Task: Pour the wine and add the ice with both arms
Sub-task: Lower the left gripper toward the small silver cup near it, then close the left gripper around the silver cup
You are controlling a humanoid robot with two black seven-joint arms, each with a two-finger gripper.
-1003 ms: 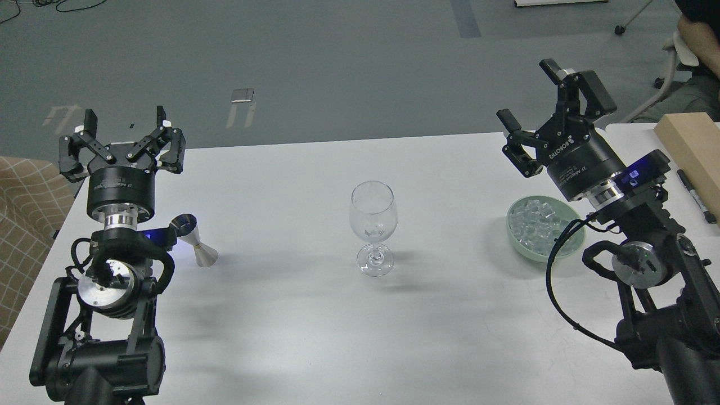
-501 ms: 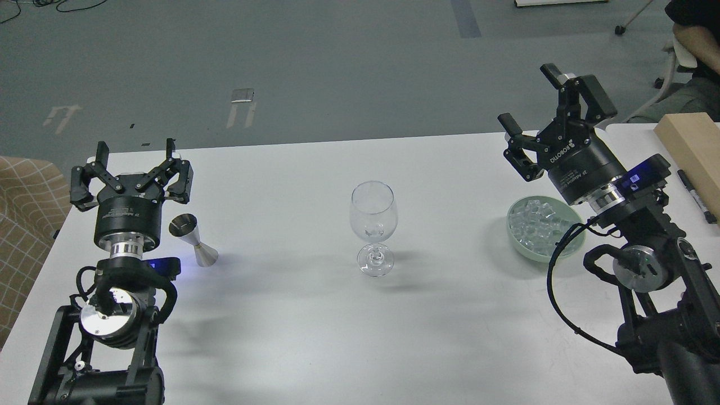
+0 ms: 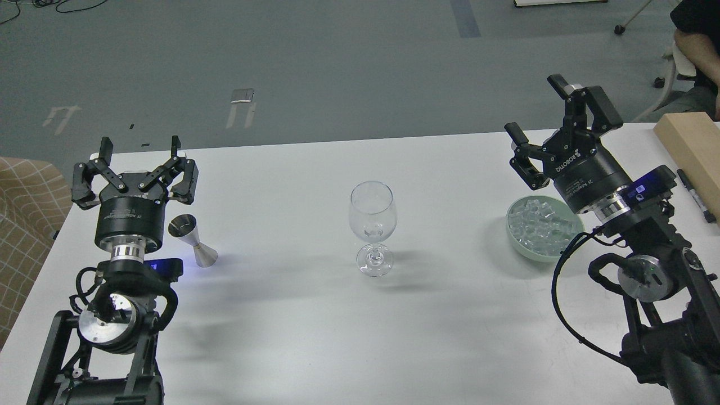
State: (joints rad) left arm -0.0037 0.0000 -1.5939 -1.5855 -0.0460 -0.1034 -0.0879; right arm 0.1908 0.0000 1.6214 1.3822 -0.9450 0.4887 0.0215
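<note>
A clear stemmed wine glass (image 3: pixel 372 225) stands upright at the middle of the white table (image 3: pixel 315 326), empty. A pale green bowl (image 3: pixel 520 247) at the right holds many small clear ice cubes (image 3: pixel 540 225). A silver double-cone jigger (image 3: pixel 194 242) stands at the left. My left gripper (image 3: pixel 138 163) is open and empty, just left of and behind the jigger. My right gripper (image 3: pixel 554 121) is open and empty, above the far side of the ice bowl. No wine bottle is in view.
A light wooden block (image 3: pixel 694 149) and a black marker (image 3: pixel 694 194) lie at the table's right edge. A person sits on a chair (image 3: pixel 675 62) at the far right. A beige checked cloth (image 3: pixel 25 225) is beyond the table's left edge.
My left gripper has moved back a little and slightly right, still well above the jigger. My right gripper has shifted a little right and down. Both stay open. The glass, jigger and bowl have not moved.
</note>
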